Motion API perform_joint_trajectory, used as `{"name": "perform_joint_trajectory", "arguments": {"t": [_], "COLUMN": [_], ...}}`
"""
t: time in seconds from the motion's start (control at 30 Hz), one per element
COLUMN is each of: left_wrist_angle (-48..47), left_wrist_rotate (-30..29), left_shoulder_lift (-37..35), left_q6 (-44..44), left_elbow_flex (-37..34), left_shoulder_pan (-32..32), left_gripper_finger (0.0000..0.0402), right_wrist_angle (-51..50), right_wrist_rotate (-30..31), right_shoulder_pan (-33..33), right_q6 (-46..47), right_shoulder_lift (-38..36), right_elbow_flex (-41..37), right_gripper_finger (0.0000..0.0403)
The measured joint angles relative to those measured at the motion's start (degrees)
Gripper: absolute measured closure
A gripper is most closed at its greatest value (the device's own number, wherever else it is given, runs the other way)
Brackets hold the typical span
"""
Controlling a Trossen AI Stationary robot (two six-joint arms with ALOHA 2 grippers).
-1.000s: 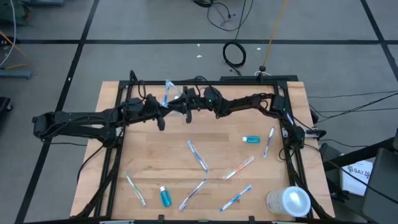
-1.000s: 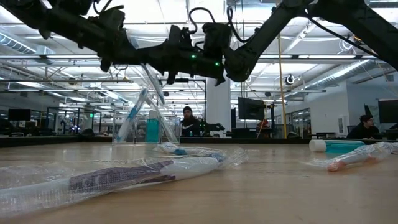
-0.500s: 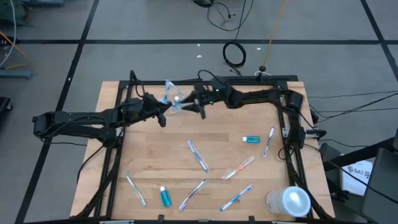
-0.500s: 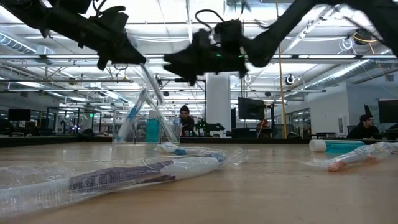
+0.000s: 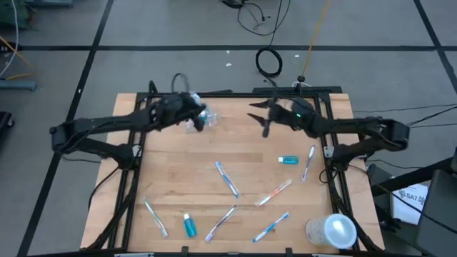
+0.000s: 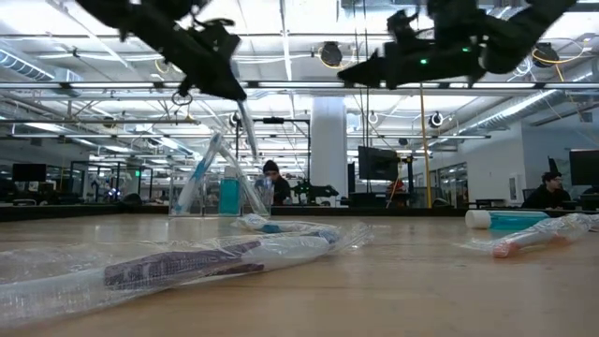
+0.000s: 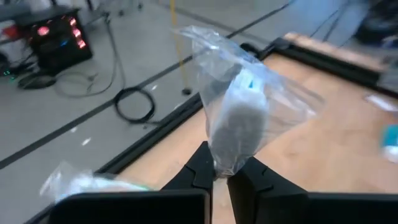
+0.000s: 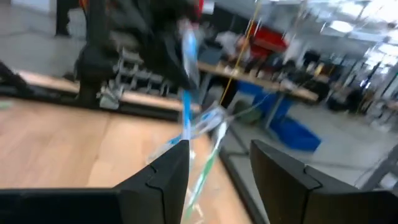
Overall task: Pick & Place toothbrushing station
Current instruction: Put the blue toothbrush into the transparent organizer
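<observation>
One wrapped toothbrush (image 7: 239, 118) is pinched at its lower end between the nearly closed fingers of the left gripper (image 7: 221, 177), and it stands up out of them in its crinkled clear sleeve. From above, that left gripper (image 5: 191, 114) hangs over the far edge of the counter (image 5: 178, 178), towards the far-left corner, right at the clear plastic cup (image 5: 194, 121), which the low view shows with brushes and a teal tube leaning inside it. The step in hand looks like dropping this brush into the cup, and doing it well means lining the brush up over the cup's mouth before letting go, keeping it close to upright so the loose wrapper doesn't catch the rim or tip the light cup over.

Further out, the right gripper (image 5: 263, 118) holds nothing, its fingers spread apart, up in the air over the far edge, well apart from the left one. Spread across the near half of the counter lie more wrapped toothbrushes (image 5: 227, 178), a toothpaste tube (image 5: 288, 160) towards the right edge and another (image 5: 189, 225) by the near edge, all waiting. A large whitish cylinder (image 5: 333, 231) sits at the near-right corner.
</observation>
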Motion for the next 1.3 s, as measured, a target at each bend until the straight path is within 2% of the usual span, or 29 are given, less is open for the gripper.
{"name": "perform_joint_trajectory", "arguments": {"t": [0.17,0.33,0.47,0.57,0.83,1.17,1.3], "left_wrist_angle": [-1.80,-4.50,-4.96,-5.15,-4.94,-4.97,-5.91], "left_wrist_rotate": [0.01,1.01,7.56,9.42,6.66,0.27,-3.60], "left_shoulder_lift": [9.67,15.65,18.46,19.77,20.66,20.13,18.05], "left_q6": [-0.58,-1.56,-1.52,-1.51,3.11,5.29,7.84], "left_elbow_flex": [6.21,8.36,8.41,8.41,8.41,8.35,10.71], "left_shoulder_pan": [3.79,5.99,6.81,6.82,6.93,6.79,5.57], "left_gripper_finger": [0.0387,0.0381,0.0380,0.0379,0.0363,0.0269,0.0250], "right_wrist_angle": [9.50,9.05,7.53,5.69,-1.18,-4.88,-5.28], "right_wrist_rotate": [-0.03,-0.20,-0.11,-0.11,-0.11,-0.11,-0.11], "right_shoulder_pan": [-0.17,-0.11,-0.11,-0.08,1.73,7.72,9.89], "right_q6": [0.02,0.15,1.73,4.96,10.98,13.81,13.79], "right_shoulder_lift": [-4.41,-4.94,-4.59,-4.61,-4.59,-4.61,-4.61], "right_elbow_flex": [-6.94,-8.38,-8.38,-8.38,-8.35,-8.35,-8.35], "right_gripper_finger": [0.0242,0.0242,0.0244,0.0244,0.0247,0.0247,0.0247]}}
